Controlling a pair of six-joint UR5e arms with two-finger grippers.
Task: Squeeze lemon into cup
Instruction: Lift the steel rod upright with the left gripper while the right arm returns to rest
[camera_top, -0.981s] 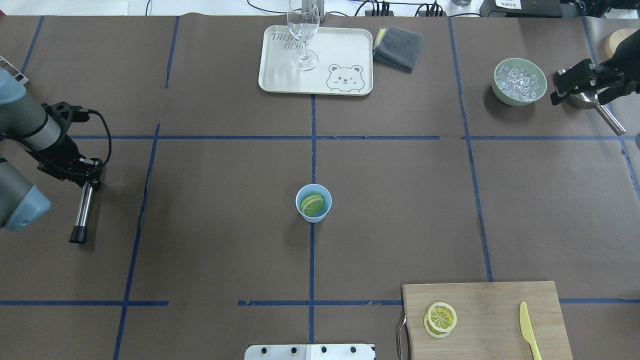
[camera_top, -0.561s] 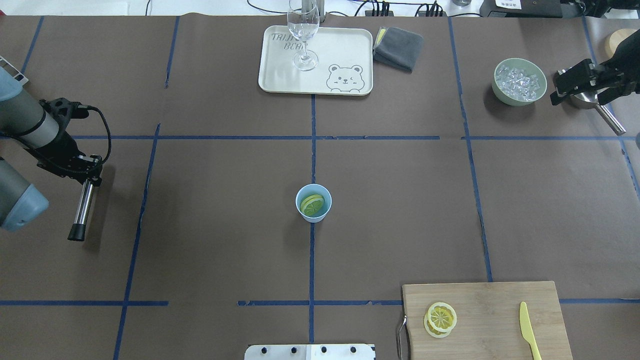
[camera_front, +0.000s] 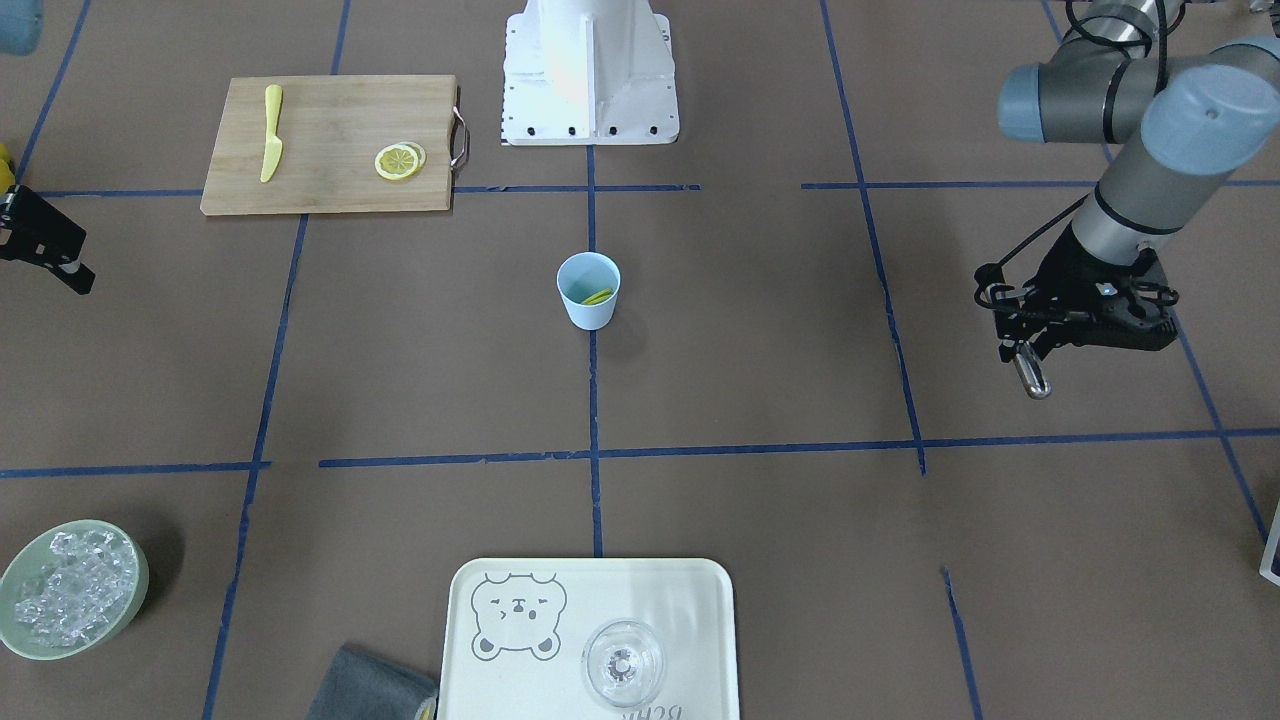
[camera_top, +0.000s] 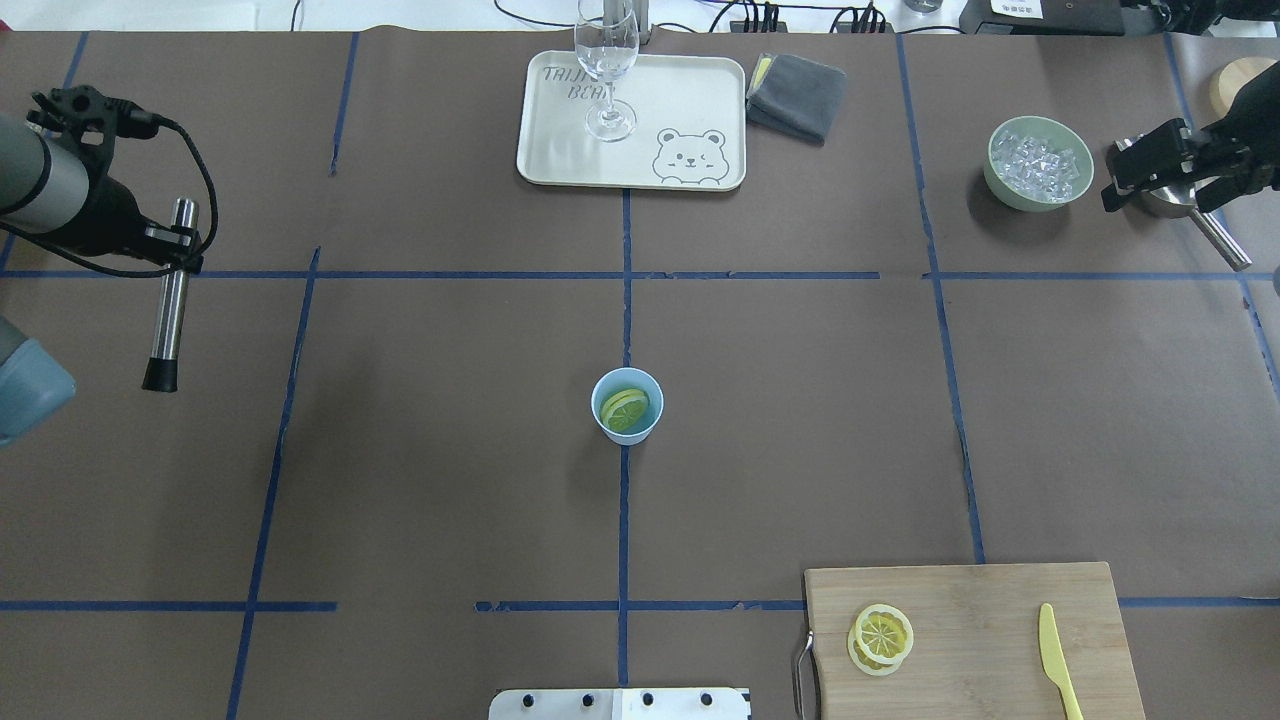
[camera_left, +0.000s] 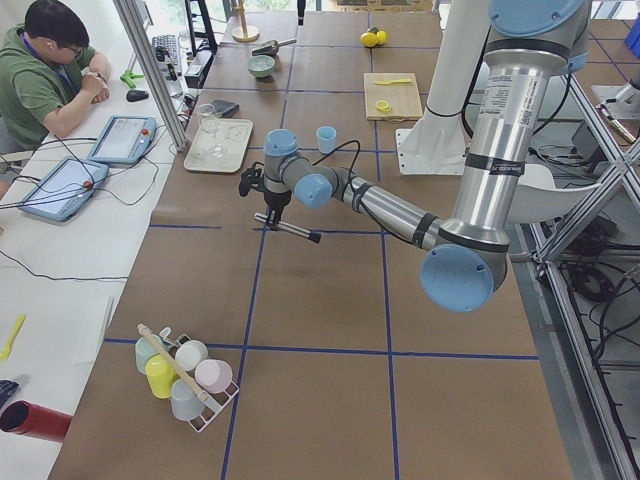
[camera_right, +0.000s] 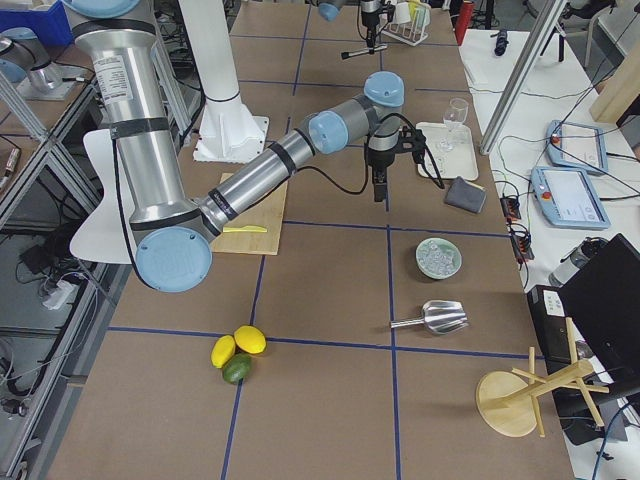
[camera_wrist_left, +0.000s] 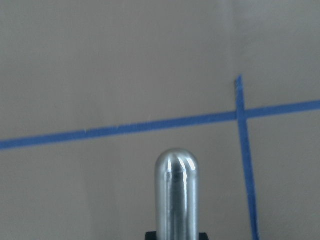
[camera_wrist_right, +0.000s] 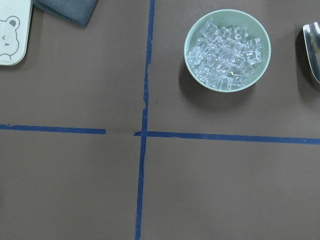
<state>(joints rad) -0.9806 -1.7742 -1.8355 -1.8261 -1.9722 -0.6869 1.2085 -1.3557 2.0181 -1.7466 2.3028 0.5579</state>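
Note:
The light-blue cup (camera_top: 627, 405) stands at the table's middle, with a yellow-green lemon slice (camera_top: 624, 409) lying inside it; both show in the front view too, cup (camera_front: 588, 290) and slice (camera_front: 598, 296). My left gripper (camera_top: 172, 248) is at the far left, well away from the cup, shut on a steel rod with a black tip (camera_top: 167, 310). The rod's rounded end shows in the left wrist view (camera_wrist_left: 176, 195). My right gripper (camera_top: 1116, 175) hovers open and empty at the far right, beside the ice bowl.
A wooden cutting board (camera_top: 1000, 610) at the near right holds two lemon slices (camera_top: 880, 637) and a yellow knife (camera_top: 1058, 660). At the far edge are a bear tray (camera_top: 700, 100) with a wine glass (camera_top: 606, 70) and a grey cloth (camera_top: 797, 95). Far right are a green ice bowl (camera_top: 1038, 163) and a steel scoop (camera_top: 1195, 215).
My left arm has swung toward the far side of the table, carrying the steel rod with it. The right arm, cup and lemon slice have not moved.

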